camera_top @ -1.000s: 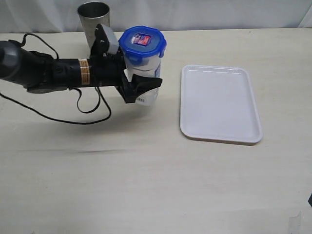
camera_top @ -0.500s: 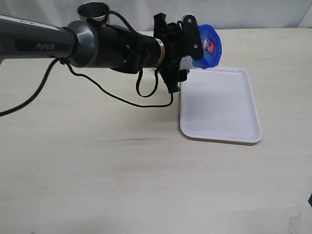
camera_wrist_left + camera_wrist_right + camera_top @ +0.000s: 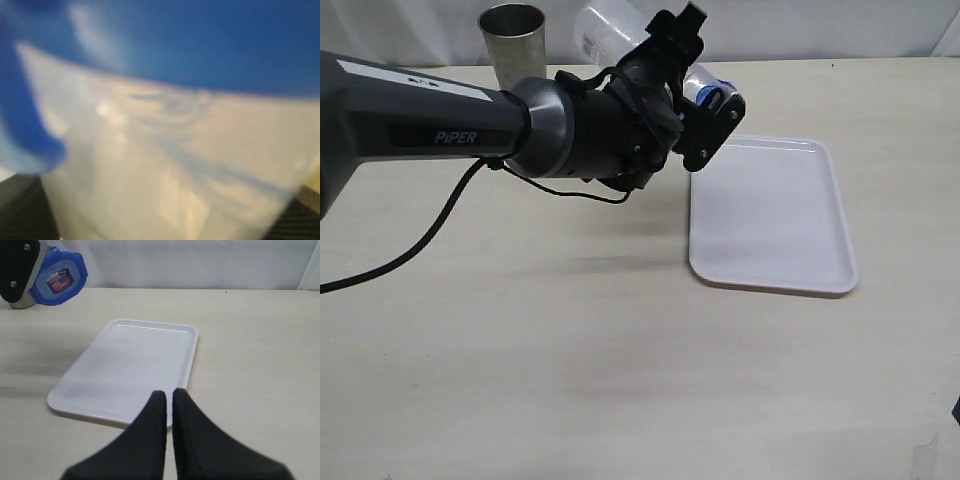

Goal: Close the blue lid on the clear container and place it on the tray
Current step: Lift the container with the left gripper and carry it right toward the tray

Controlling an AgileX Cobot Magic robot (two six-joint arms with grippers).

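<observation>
The clear container (image 3: 605,30) is held in the air, tipped right over onto its side, its base up and to the left. The blue lid (image 3: 719,92) sits on its mouth and faces right, just above the far left corner of the white tray (image 3: 770,215). My left gripper (image 3: 700,80) is shut on the container near the lid. The left wrist view is a blur filled by the clear wall (image 3: 175,165) and the blue lid (image 3: 200,40). My right gripper (image 3: 167,392) is shut and empty, near the tray (image 3: 130,365); the lid (image 3: 57,277) shows beyond the tray.
A grey steel cup (image 3: 512,35) stands at the back left of the table, behind the left arm. The arm's black cable (image 3: 430,235) hangs over the table on the left.
The left arm has swung right toward the tray and rolled its wrist. The container went from upright to lying sideways in the grip, lid now facing right.
</observation>
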